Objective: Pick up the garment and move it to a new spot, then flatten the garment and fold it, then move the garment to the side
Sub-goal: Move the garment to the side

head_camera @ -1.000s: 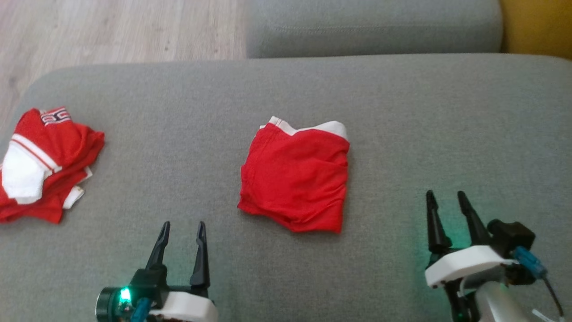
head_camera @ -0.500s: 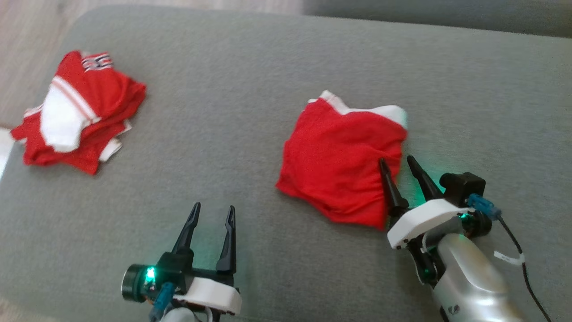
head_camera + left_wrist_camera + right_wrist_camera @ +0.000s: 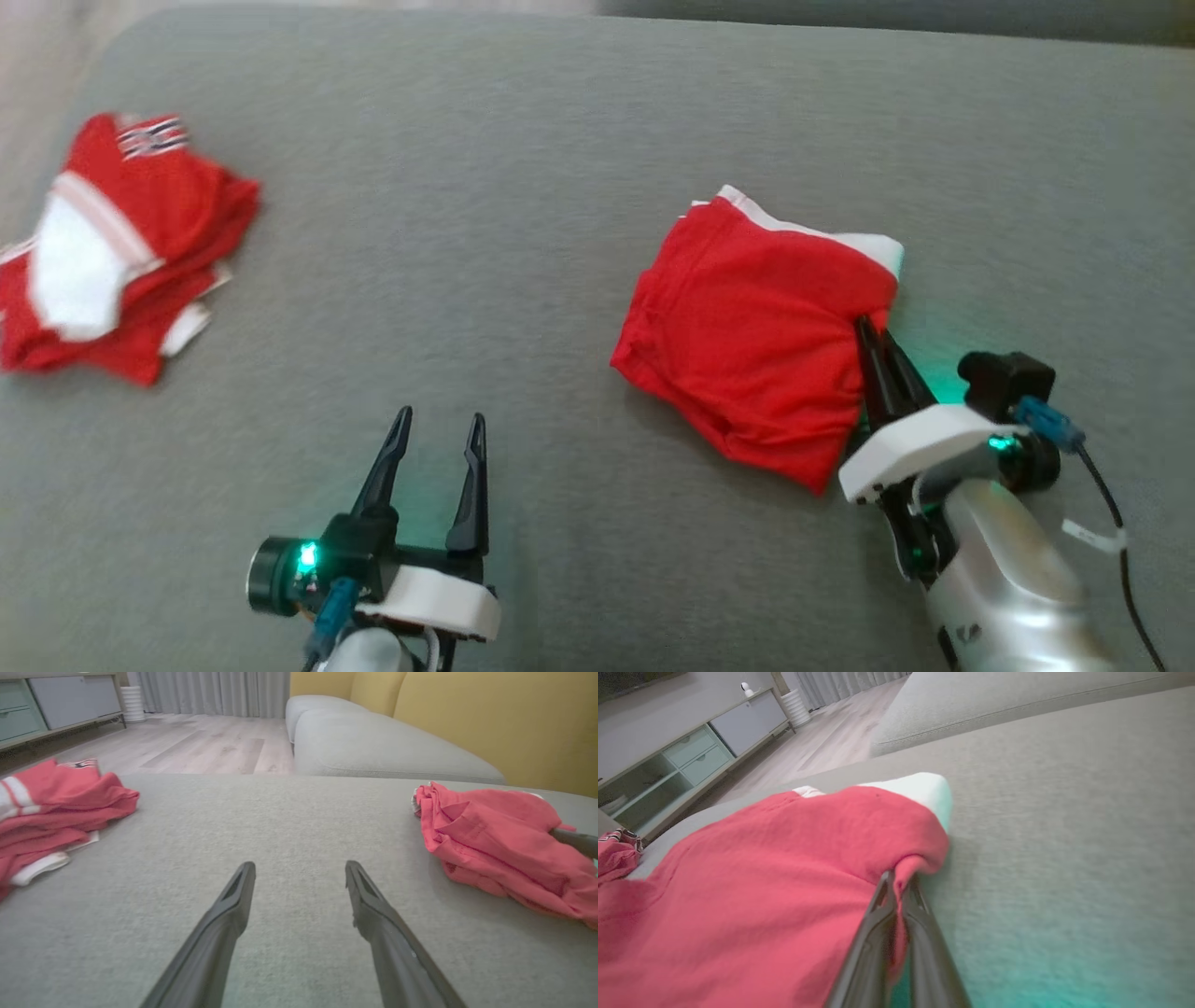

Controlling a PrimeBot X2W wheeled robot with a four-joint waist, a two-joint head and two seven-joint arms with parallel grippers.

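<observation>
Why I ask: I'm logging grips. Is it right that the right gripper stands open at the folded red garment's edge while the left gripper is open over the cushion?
No: the right gripper is shut, pinching the edge of the folded red garment, as the right wrist view shows. The left gripper is open over the cushion.

The garment (image 3: 756, 355) is thin red cloth, matt, with a smooth white band. The sofa seat (image 3: 523, 280) is grey woven fabric, matt and slightly rough. The fingers (image 3: 224, 933) look like dark matt plastic. The right forearm (image 3: 1008, 597) is glossy silver. The floor (image 3: 205, 746) looks like pale wood.
</observation>
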